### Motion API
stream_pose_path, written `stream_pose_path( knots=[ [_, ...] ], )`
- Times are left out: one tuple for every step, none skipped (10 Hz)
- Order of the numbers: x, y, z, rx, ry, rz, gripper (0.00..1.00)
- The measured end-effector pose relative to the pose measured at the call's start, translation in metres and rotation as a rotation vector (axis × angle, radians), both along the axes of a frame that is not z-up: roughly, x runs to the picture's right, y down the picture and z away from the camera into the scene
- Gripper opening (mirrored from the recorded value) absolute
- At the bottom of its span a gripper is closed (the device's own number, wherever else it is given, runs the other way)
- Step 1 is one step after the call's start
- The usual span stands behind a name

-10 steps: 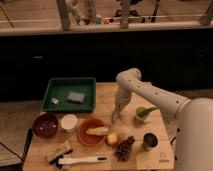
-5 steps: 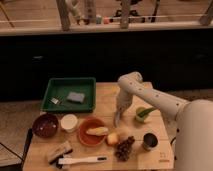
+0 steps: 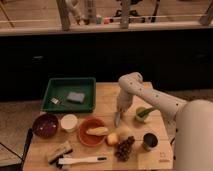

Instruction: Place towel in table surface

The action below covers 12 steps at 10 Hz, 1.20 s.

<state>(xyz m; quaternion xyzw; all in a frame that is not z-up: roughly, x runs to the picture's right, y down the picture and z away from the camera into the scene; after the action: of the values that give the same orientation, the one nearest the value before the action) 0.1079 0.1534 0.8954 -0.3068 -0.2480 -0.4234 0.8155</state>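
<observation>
My gripper (image 3: 118,116) hangs from the white arm and points down over the middle of the light wooden table surface (image 3: 107,97), right of the green tray. A small pale grey-white towel (image 3: 118,120) dangles limp from its tip, its lower end at or just above the tabletop. The gripper is opening at the towel's upper end.
The green tray (image 3: 57,102) at the back left holds a darker grey pad (image 3: 76,97) and a fork. An orange bowl with a banana (image 3: 93,131), a white cup (image 3: 69,122) and a dark red bowl (image 3: 45,125) stand in front. A green item (image 3: 144,113), a can (image 3: 150,141), grapes (image 3: 125,148) and a brush (image 3: 82,160) lie nearby.
The gripper has come down a little toward the tabletop with the towel in it. Nothing else on the table has moved.
</observation>
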Motion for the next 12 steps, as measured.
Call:
stream_pose_path(
  knots=[
    [-0.0005,-0.0002,0.0000,0.000,-0.001,-0.001,0.71],
    [-0.0005,-0.0006,-0.0001,0.000,-0.002,-0.001,0.77],
    [0.0001,-0.0011,-0.0005,0.000,-0.001,-0.001,0.80],
    [0.0001,-0.0017,-0.0008,0.000,-0.002,-0.002,0.80],
    [-0.0002,-0.0021,-0.0010,0.000,-0.003,-0.004,0.80],
    [-0.0010,-0.0028,-0.0013,0.000,-0.004,-0.006,0.80],
    [-0.0007,-0.0027,-0.0016,0.000,-0.005,-0.006,0.80],
    [-0.0003,-0.0030,-0.0020,0.000,-0.005,-0.006,0.80],
    [0.0000,-0.0028,-0.0025,-0.001,-0.007,-0.005,0.80],
    [0.0013,-0.0029,-0.0042,0.000,-0.010,-0.001,0.80],
    [0.0020,-0.0037,-0.0054,0.002,-0.012,0.002,0.80],
    [0.0024,-0.0035,-0.0060,0.002,-0.015,0.003,0.80]
  ],
)
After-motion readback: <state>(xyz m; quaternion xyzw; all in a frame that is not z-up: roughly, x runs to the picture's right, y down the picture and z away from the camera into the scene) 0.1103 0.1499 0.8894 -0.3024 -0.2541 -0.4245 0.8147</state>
